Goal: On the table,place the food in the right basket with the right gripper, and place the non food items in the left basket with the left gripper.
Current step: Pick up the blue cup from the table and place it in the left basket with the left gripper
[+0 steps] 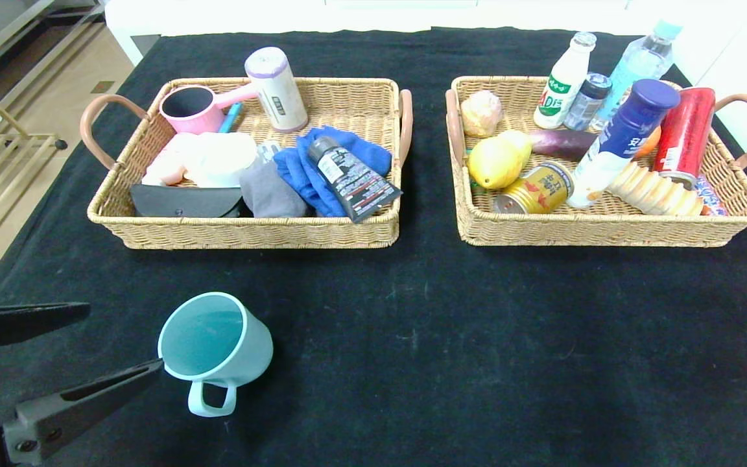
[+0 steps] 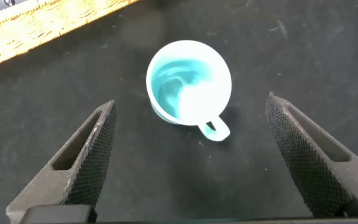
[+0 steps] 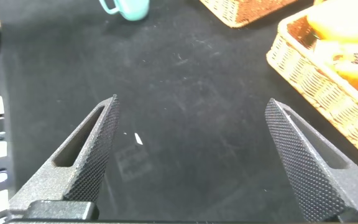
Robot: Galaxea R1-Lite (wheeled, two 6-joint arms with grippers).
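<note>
Teal cup (image 1: 215, 344) stands upright beside wide-spread left pincer (image 1: 98, 340); right pincer (image 3: 191, 155) idles apart.

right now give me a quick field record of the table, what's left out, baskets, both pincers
left out: teal cup on the black cloth, upright, handle toward the robot
left basket: non-food, including a pink scoop and a blue cloth
right basket: bottles, cans, fruit
left pincer: open, just short of the cup
right pincer: open, over bare cloth
</note>
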